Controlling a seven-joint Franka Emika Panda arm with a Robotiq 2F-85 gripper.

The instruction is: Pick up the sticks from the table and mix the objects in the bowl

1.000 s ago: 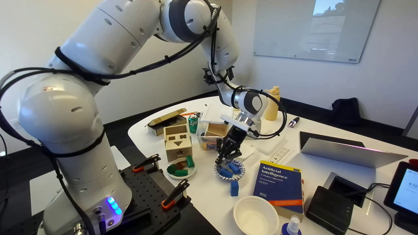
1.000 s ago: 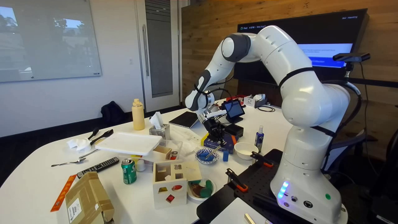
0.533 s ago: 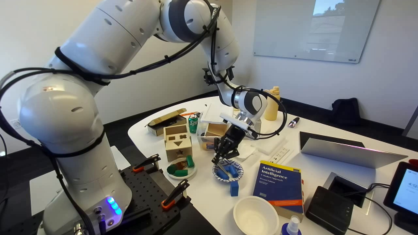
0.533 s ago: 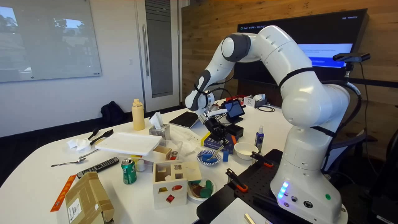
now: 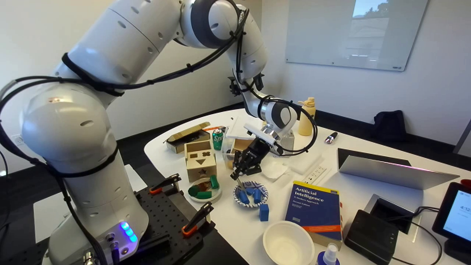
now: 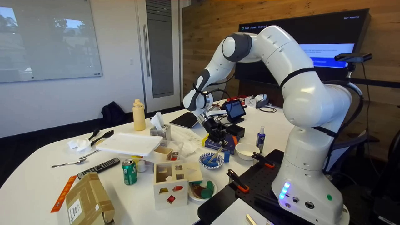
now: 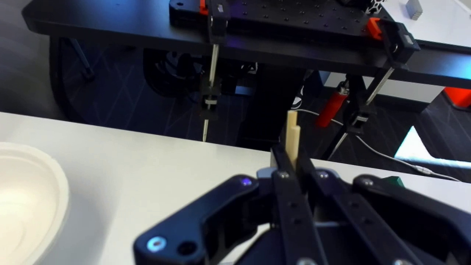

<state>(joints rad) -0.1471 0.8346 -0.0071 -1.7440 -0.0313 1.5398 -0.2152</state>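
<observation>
The blue-and-white patterned bowl stands on the white table; it also shows in an exterior view. Several blue blocks, the objects, lie in it, seen also in an exterior view. My gripper is shut on two pale wooden sticks, well above the bowl's rim. The sticks slant down from the gripper into the bowl, their lower ends among the blocks. In the wrist view the stick tops stick out between the shut fingers; the bowl is hidden there.
A loose blue block stands beside the bowl. A white bowl and a book are nearby. A plate with green pieces, a wooden shape box and a clear bin stand on the other side.
My gripper has moved toward the robot's base side with the sticks in it. The bowl has slid a little the same way, and the blue blocks have shifted inside it.
</observation>
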